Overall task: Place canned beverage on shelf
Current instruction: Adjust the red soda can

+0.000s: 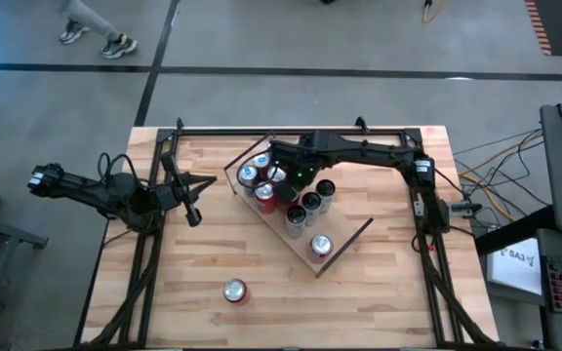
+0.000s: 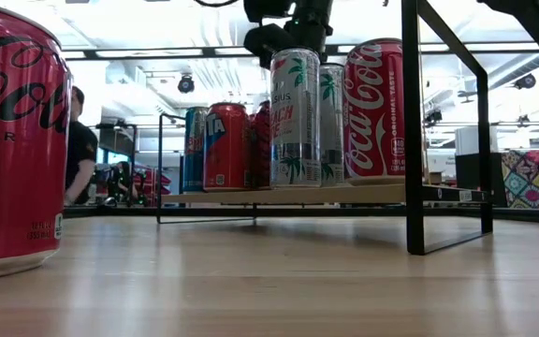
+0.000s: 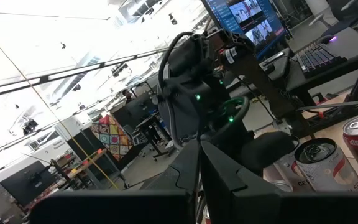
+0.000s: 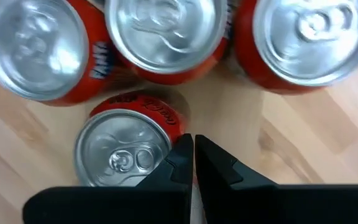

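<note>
1. Shelf [image 1: 354, 237] is seen lying at an angle on the plank tabletop [image 1: 213, 255], carrying a cluster of upright cans.
2. Right gripper [image 4: 193, 155] is held over the can cluster, fingers pressed together and gripping nothing, just beside a red Coca-Cola can [image 4: 126, 149].
3. Left gripper [image 1: 192, 216] is parked off the shelf's left side; its fingers are likewise clenched on nothing.
4. 1 red can [image 1: 235, 291] is noted standing alone on the tabletop, well apart from the shelf.
</note>
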{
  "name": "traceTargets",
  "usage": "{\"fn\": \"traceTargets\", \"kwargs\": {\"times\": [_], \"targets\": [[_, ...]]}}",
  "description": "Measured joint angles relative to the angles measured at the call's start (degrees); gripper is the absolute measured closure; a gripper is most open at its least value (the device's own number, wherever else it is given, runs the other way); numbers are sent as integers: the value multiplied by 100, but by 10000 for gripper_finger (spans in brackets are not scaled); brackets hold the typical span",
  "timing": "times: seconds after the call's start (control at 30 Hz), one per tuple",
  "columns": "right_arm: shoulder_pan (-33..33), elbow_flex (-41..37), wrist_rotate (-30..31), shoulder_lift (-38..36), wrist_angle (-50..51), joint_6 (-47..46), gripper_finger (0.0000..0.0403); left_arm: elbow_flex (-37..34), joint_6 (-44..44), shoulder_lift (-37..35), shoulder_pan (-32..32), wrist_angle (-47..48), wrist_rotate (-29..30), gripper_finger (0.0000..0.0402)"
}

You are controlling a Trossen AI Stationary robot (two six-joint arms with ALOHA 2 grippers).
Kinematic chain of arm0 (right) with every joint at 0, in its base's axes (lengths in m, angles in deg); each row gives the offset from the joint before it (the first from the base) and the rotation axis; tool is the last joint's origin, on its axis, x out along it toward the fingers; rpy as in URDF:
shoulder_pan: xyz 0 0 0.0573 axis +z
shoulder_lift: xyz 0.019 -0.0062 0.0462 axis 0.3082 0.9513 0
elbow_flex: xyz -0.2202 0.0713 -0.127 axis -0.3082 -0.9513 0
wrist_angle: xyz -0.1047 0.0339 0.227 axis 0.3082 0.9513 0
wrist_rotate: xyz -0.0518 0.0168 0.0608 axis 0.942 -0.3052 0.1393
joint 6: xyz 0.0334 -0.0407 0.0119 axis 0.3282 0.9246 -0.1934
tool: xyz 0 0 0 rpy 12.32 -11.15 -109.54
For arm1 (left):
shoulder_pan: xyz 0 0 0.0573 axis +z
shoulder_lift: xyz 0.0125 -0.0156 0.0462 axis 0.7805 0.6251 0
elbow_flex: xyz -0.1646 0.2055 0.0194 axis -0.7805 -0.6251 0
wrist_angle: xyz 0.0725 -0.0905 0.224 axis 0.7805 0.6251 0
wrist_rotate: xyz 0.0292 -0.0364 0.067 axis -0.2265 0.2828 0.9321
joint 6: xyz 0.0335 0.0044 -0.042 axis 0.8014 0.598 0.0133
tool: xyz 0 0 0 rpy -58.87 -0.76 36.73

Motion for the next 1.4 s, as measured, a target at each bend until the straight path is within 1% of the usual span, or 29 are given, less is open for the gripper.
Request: {"fn": "traceTargets", "kwargs": {"times": [0.2,0.33,0.57,0.83,0.97,1.1,1.27,1.4], "targets": [[24,0,-59,-2,-187,15,394,0,0,0,0,0,0,402],[36,0,-281,-2,-219,25,394,0,0,0,0,0,0,402],[81,11,-390,-2,-410,226,394,0,0,0,0,-2,0,402],[74,33,-347,-2,-441,300,394,0,0,0,0,0,0,402],[87,225,-207,-39,-457,331,394,0,0,0,0,-1,0,402],[135,452,-190,-68,-460,389,394,0,0,0,0,0,0,402],[354,541,-374,-66,-490,701,394,0,0,0,0,0,0,402],[578,485,-340,-34,-941,1139,394,0,0,0,0,-2,0,402]]}}
